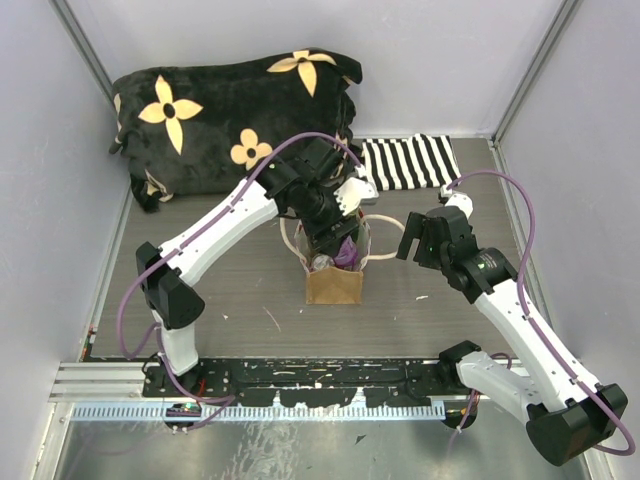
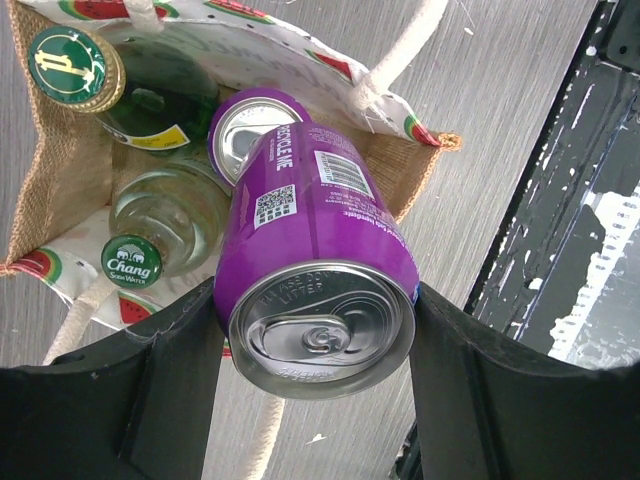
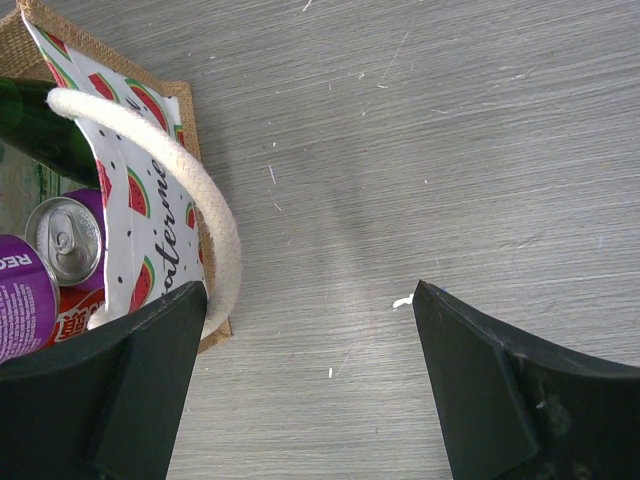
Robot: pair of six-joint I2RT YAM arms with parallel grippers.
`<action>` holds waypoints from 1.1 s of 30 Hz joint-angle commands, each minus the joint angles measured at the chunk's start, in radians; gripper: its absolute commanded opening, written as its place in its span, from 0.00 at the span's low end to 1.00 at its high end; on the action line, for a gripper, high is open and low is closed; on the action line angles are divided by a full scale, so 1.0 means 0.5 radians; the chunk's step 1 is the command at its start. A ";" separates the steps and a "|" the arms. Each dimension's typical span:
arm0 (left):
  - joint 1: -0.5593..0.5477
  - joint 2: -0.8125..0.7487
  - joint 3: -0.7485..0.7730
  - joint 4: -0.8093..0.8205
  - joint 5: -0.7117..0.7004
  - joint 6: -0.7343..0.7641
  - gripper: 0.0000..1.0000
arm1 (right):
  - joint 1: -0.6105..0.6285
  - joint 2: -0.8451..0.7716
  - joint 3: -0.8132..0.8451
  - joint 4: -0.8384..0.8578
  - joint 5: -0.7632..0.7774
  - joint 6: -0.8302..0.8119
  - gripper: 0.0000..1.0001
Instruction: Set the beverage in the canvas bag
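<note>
1. Now, far left at the back of the table (image 1: 230, 290), a black plush item with yellow flowers (image 1: 230, 120) lies against the wall, well apart from the action.
2. Next, the left gripper (image 2: 320, 330) is clamped on a purple can (image 2: 315, 240). One black finger presses each side of the can near its pull-tab end.
3. The can hangs tilted, tab end up toward the wrist camera. Its other end points down at the open mouth of the canvas bag (image 1: 333, 287). Whether that end is already below the rim, I cannot tell.
4. The bag stands upright mid-table, directly under the left gripper. Its outer side panels are white with watermelon slices.
5. Already inside it are a green bottle with a green-and-gold cap (image 2: 75, 65), a clear bottle with a green cap (image 2: 165, 215) and a second purple can (image 2: 250, 130). That can sits just beneath the held one.
6. Behind the bag and to the right, a striped cloth (image 1: 408, 162) lies flat by the back wall.
7. Over on the right, the right gripper (image 3: 310, 290) holds nothing, its fingers spread wide over bare tabletop just beside the bag.
8. One cream rope handle (image 3: 200, 200) curves down to its inner finger and disappears behind it. I cannot tell whether they touch.
</note>
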 commanded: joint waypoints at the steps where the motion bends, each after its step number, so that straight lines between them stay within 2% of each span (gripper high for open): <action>1: -0.044 -0.031 0.014 0.100 0.061 0.051 0.00 | -0.009 -0.015 0.011 0.024 0.040 0.018 0.90; 14: -0.182 -0.104 -0.127 -0.080 0.157 0.158 0.00 | -0.008 -0.049 -0.008 0.018 0.047 0.045 0.90; 33: -0.229 0.106 -0.110 -0.093 0.051 0.164 0.00 | -0.008 -0.075 -0.039 0.012 0.047 0.054 0.90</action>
